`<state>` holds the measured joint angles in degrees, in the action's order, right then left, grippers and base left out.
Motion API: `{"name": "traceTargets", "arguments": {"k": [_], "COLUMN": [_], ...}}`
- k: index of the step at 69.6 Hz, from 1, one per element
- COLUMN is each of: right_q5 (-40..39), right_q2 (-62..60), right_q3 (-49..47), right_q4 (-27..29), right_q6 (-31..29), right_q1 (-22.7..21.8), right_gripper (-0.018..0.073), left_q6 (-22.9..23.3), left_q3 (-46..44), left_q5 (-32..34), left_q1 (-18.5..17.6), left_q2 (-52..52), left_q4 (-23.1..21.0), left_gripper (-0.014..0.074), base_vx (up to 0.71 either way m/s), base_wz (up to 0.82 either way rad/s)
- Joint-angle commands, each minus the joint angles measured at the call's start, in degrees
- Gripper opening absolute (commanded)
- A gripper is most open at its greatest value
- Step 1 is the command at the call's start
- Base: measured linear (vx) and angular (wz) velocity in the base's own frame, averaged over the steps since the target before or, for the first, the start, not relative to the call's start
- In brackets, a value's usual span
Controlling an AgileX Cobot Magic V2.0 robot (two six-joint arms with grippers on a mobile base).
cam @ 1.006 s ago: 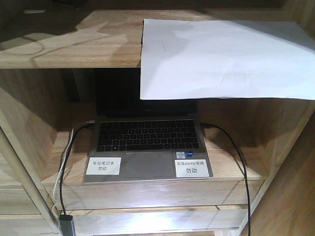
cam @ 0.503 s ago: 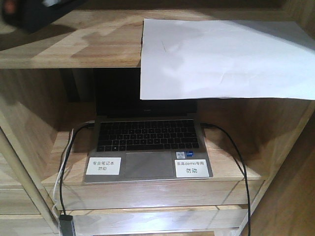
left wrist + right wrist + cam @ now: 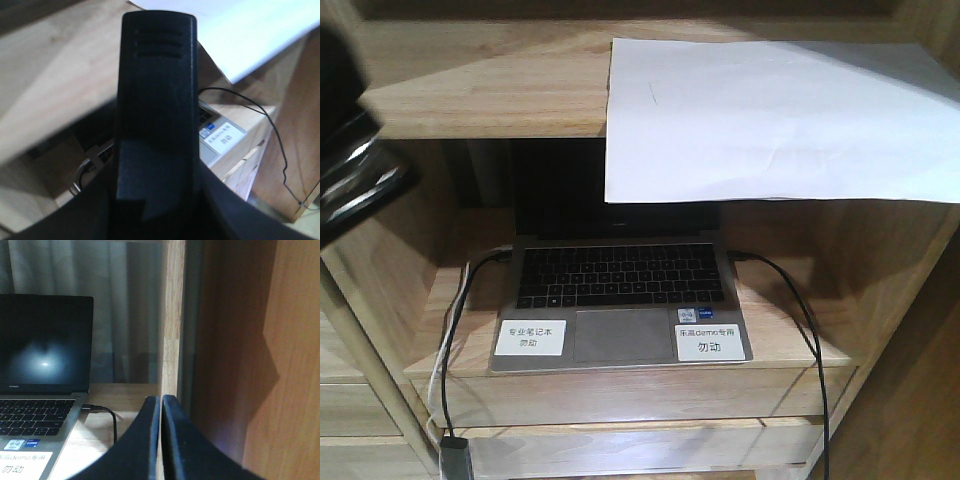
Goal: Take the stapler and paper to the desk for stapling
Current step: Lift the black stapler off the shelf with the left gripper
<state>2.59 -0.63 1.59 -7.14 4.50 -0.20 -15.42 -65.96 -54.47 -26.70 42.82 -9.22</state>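
Front-facing cam: white paper (image 3: 770, 115), faint mark (image 3: 650, 92)

I count 1 paper (image 3: 770, 120) sheet above the laptop (image 3: 620, 300), and 1 laptop. On its palm rest, 2 white stickers: left label (image 3: 531, 337), right label (image 3: 711, 342). Cables, 3 total: left black cable (image 3: 454, 320) & white cable (image 3: 439, 365) at laptop's left, right black cable (image 3: 817, 360) at its right.

A light natural-wood shelving unit (image 3: 470, 90) stands in warm light; an open grey laptop (image 3: 620, 275) sits at the front edge of its lower shelf (image 3: 775, 345).
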Motion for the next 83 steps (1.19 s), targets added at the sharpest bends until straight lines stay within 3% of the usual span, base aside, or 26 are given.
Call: {"name": "traceTargets", "arguments": {"k": [1,15,25,36,48,83], "right_q5": [-4.12,-4.12,-4.12,-4.12,-4.12,-5.27], "right_q2": [-0.80,-0.80,-0.80,-0.80,-0.81,-0.81], "right_q3": [0.21,0.21,0.21,0.21,0.16,0.16], "right_q4": [-0.10,-0.10,-0.10,-0.10,-0.30,0.54], "right_q6": [0.11,0.11,0.11,0.11,0.06,0.45], "right_q1": [-0.28,-0.28,-0.28,-0.28,-0.28,-0.28], "right_gripper": [-0.0009,-0.0009,-0.0009,-0.0009,-0.0009,-0.0009], "left_q6": [-0.38,-4.74,-4.80,-6.31,-6.31,-6.19], "left_q3": [3.32,14.25,21.07,26.41,27.38,27.38], "left_q5": [9.21,10.35,11.52,14.40,15.08,14.58], "left_q1": [-0.20,-0.20,-0.20,-0.20,-0.20,-0.20], "left_q2": [-6.19,-17.66,-24.31,-31.61,-35.99,-35.93], "left_q4": [-2.28,-4.89,-7.62,-7.59,-7.59,-7.59], "left_gripper": [-0.0008,-0.0008,-0.0008,-0.0008,-0.0008,-0.0007], "base_vx": [0.00,0.00,0.00,0.00,0.00,0.00], "base_wz": [0.00,0.00,0.00,0.00,0.00,0.00]}}
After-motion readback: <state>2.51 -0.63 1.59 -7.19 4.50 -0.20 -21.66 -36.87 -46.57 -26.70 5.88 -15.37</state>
